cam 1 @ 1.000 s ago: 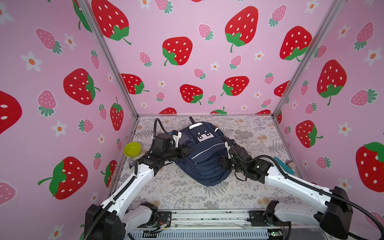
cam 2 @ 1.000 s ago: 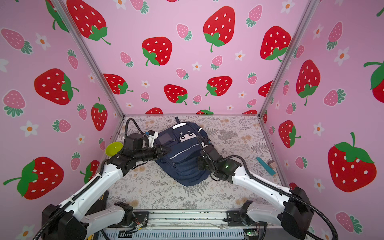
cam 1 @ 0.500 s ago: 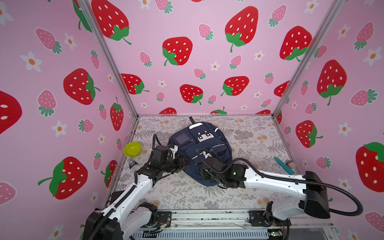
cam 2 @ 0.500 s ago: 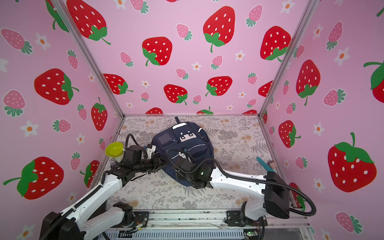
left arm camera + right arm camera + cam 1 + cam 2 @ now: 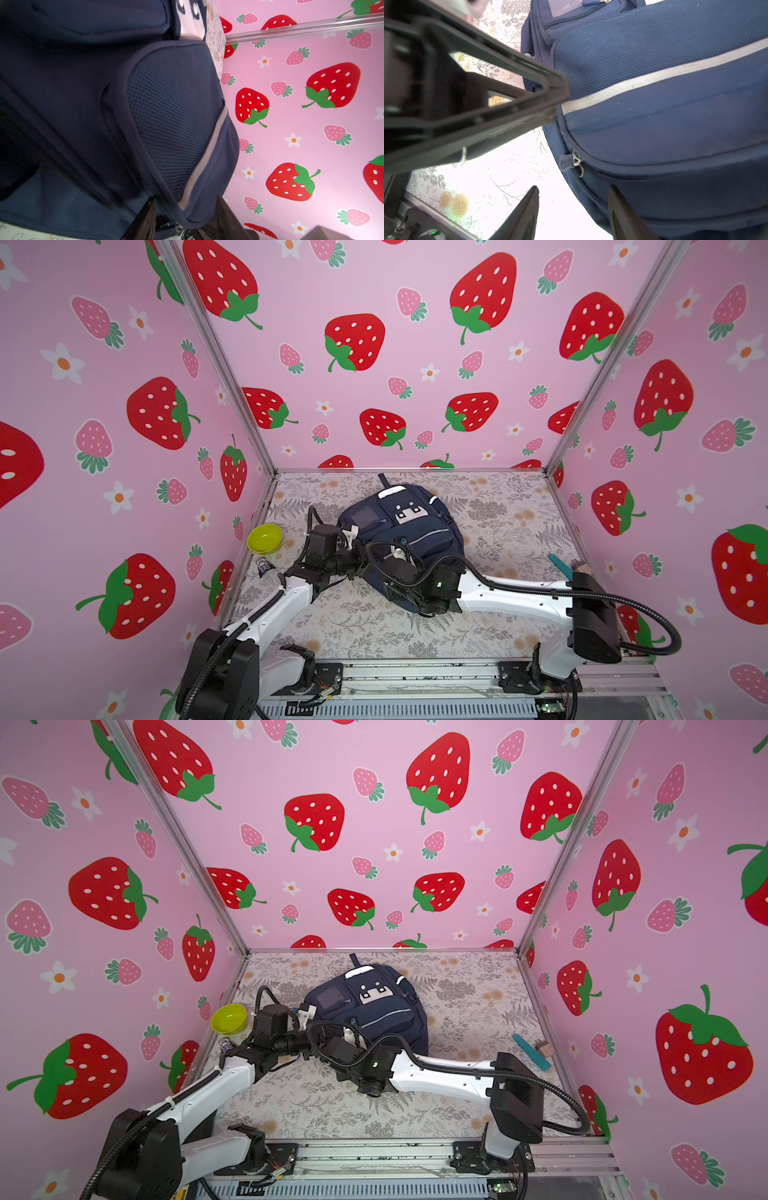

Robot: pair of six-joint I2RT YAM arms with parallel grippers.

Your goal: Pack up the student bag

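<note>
**Operator:** Where's the trouble from here?

**Spotter:** Your two grippers are crowded at the student bag's (image 5: 411, 526) 7 o'clock corner. The left gripper (image 5: 185, 209) has a jaw on each side of the bag's bottom corner fold. I cannot tell if it is pinching the fabric or only straddling it. The right gripper (image 5: 574, 193) is parted and empty, with the zip pull (image 5: 566, 163) just ahead of its tips. The pull is small, so you could close on cloth instead. And if the left side has no real hold, a tug on the zip will likely drag the whole bag across the counter (image 5: 519, 522).

**Operator:** Anything else?

**Spotter:** The left finger (image 5: 554, 93) touches the bag's side close to that pull, so a small sideways move could knock finger into finger.

**Operator:** Where's the bag, and how do my arms sit?

**Spotter:** The bag lies flat mid-counter, a little toward 12 o'clock, loop pointing at 12, zips looking closed. Your left arm reaches in from 7 o'clock, forearm low, wrist level. Your right arm has its elbow at 4 o'clock and stretches low across the middle toward 9. The green bowl (image 5: 264, 538) at 9 o'clock and a teal stick (image 5: 559, 566) at 3 o'clock lie outside the bag.
</note>
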